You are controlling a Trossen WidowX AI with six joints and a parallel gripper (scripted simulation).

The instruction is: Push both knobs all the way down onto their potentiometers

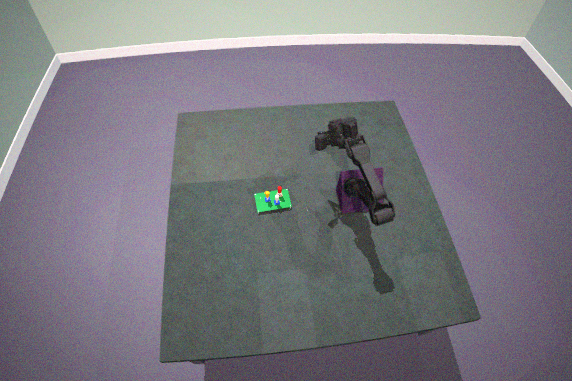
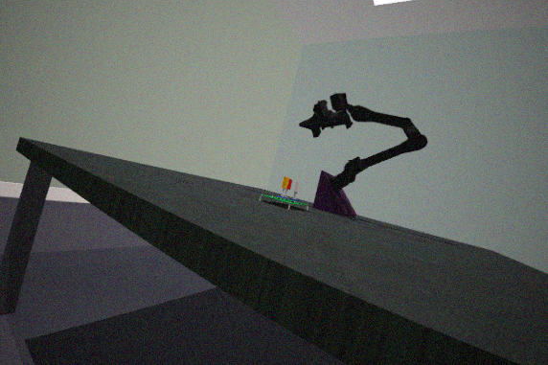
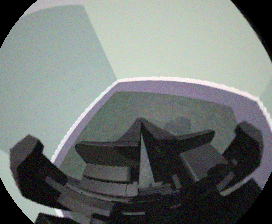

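The green circuit board (image 1: 261,206) (image 2: 274,199) stands on short legs near the table's middle. A yellow knob (image 1: 267,194) (image 2: 285,182) and a red knob (image 1: 279,189) (image 2: 289,184) stand above the board, with thin shafts showing below them in the exterior view. A third, whitish part (image 1: 277,198) (image 2: 296,188) stands beside them over a blue base. My gripper (image 1: 319,142) (image 2: 301,124) (image 3: 140,120) is shut, its fingertips together with nothing between them. It hangs high above the table, behind and right of the board in the top view, touching nothing there.
The arm rises from a purple base block (image 1: 346,207) (image 2: 331,199) to the right of the board. The grey-green table (image 1: 215,271) (image 2: 359,260) extends around both, with its edges visible. The board is out of the wrist view.
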